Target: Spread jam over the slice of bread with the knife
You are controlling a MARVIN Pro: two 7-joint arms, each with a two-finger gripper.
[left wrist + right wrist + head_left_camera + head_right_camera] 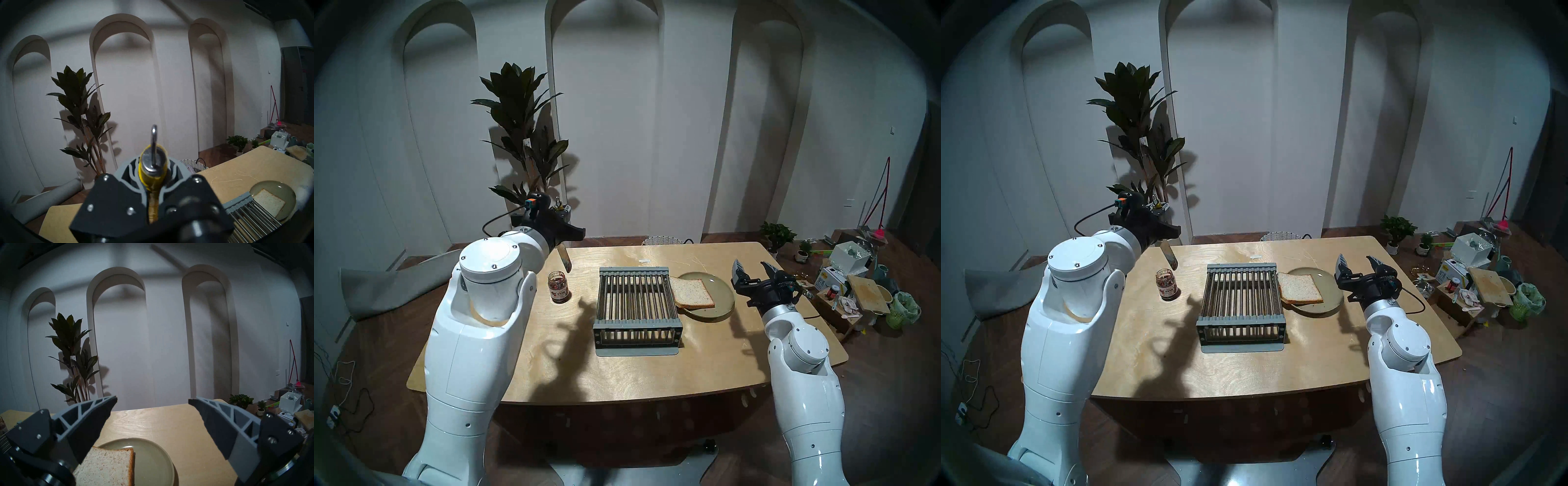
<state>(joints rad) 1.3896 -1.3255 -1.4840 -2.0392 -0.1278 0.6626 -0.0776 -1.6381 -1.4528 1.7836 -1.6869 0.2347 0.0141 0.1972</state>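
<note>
A grey barred rack stands mid-table; just beside it, on its right, sits a round olive-green plate; a tall dark-leaved plant rises behind the table's far left corner; clutter crowds the floor at right.

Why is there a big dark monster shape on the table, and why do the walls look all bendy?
Head views: that shape is the shadow of the left arm holding the knife, cast across the table. All four views: a fisheye lens curves the walls and darkens the rim. Left wrist view: the left gripper, very near, looks soft.
</note>
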